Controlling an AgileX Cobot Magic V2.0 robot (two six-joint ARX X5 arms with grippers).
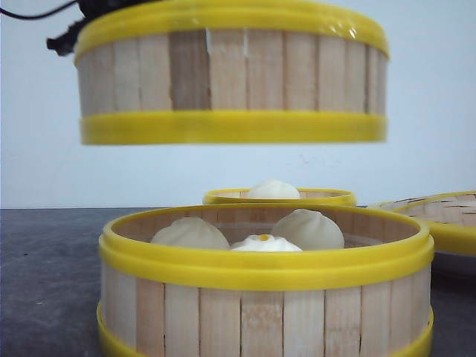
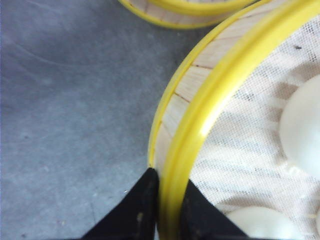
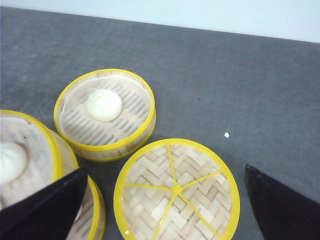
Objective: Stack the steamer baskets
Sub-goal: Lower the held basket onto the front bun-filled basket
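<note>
My left jaws (image 2: 167, 210) pinch the rim of the lifted basket (image 1: 230, 74), which hangs above the near basket (image 1: 264, 297) — not yet stacked. The far basket (image 1: 279, 196) and woven lid (image 3: 176, 189) wait behind; my right jaws (image 3: 165, 200) are spread, empty.

A raised basket (image 1: 232, 78) is hanging in the upper half of the front view, directly above a near basket (image 1: 265, 297) that is sitting on the tabletop (image 1: 44, 260) at the bottom centre. Three buns (image 1: 191, 233) are lying inside the near basket. Behind it, at mid-frame, a far basket (image 1: 280, 197) is standing with one bun (image 1: 273, 189) in it. A woven lid (image 1: 439, 216) is resting at the right edge, beside the far basket. The left hand (image 2: 167, 210) is pinching the raised basket's rim, one finger inside the wall and one outside. The right hand (image 3: 165, 210) is hovering over the lid, fingers spread wide.
</note>
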